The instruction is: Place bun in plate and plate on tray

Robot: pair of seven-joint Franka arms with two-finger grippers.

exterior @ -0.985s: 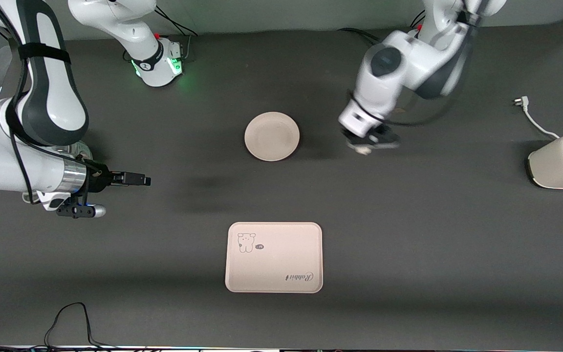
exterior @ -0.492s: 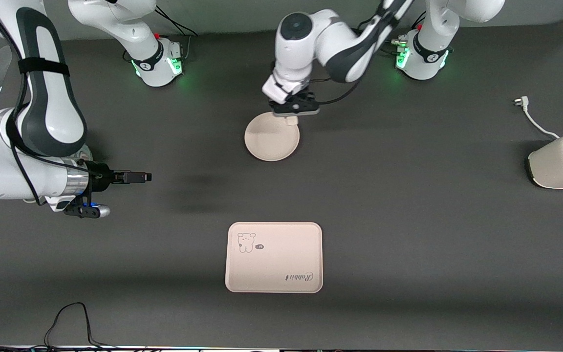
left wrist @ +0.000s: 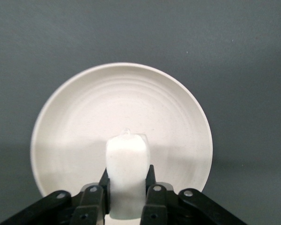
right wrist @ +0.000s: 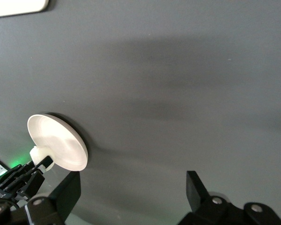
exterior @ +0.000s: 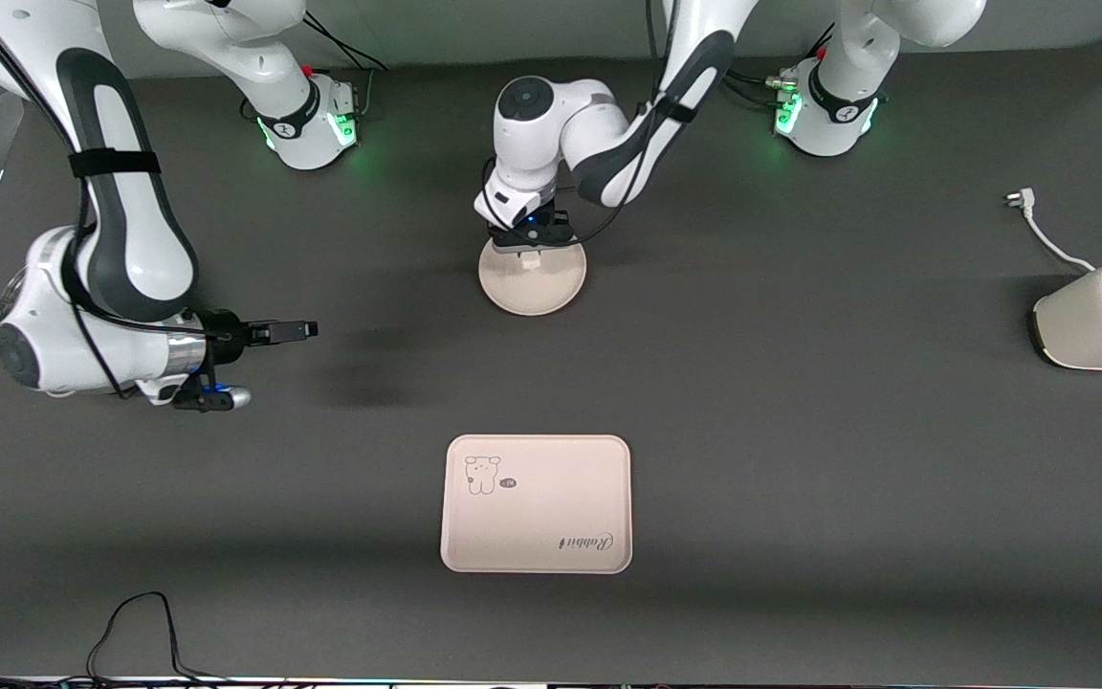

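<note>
The round cream plate (exterior: 534, 287) lies on the dark table, farther from the front camera than the tray (exterior: 537, 504) with the bear drawing. My left gripper (exterior: 530, 251) is over the plate's rim nearest the arms' bases and is shut on the small off-white bun (exterior: 532, 257). In the left wrist view the bun (left wrist: 127, 159) stands between the fingers of the left gripper (left wrist: 127, 187), just above the plate (left wrist: 84, 117). My right gripper (exterior: 295, 331) is open and empty over bare table toward the right arm's end. The right wrist view shows the right gripper (right wrist: 131, 190) and the plate (right wrist: 61, 143).
A white toaster (exterior: 1101, 316) stands at the left arm's end of the table, with its cord and plug (exterior: 1039, 230) beside it. A black cable (exterior: 130, 622) loops at the table's edge nearest the front camera.
My left gripper has carried the bun from the left arm's side of the table to over the plate and come lower. My right arm has shifted a little toward the middle.
</note>
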